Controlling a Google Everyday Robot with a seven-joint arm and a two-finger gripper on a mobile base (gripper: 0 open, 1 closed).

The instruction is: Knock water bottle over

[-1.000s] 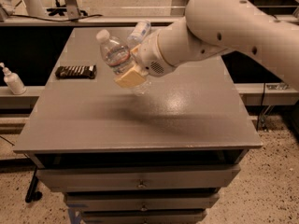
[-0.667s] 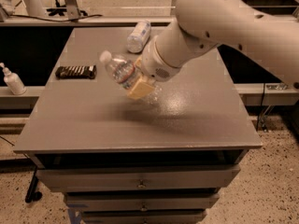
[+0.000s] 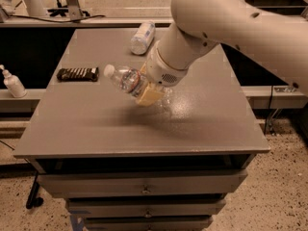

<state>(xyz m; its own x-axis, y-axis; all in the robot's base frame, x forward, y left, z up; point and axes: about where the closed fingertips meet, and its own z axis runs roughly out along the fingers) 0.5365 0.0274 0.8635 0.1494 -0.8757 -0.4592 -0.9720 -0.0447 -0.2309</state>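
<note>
At this moment you had the gripper over the middle of the grey table, with its tan pads closed on the lower half of the water bottle. One pad was on the near side, with a sliver of the other on the far side. It read as a firm clamp.

The bottle was tipped hard over, white cap pointing left and slightly up, base down to the right by the tabletop. I couldn't tell if the base touched.

My read of the step: the lay-down part of the knock-over, bottle not yet resting on its side. The next move called for lowering it until its side met the surface, then opening the pads and pulling clear without dragging it.

Materials:
- **Bottle:** clear, thin, ribbed plastic, round. I'd expect it to roll once freed.
- **Tabletop:** smooth grey with a slight sheen, so little to stop a roll.
- **Dark ribbed snack bar:** flat, near the left edge and out of the likely roll path.
- **White-wrapped container:** cylindrical, lying on its side at the far edge, well apart.
- **Pump bottle:** stood off the table on the left ledge.
- **Arm:** smooth white shell, bulky.
</note>
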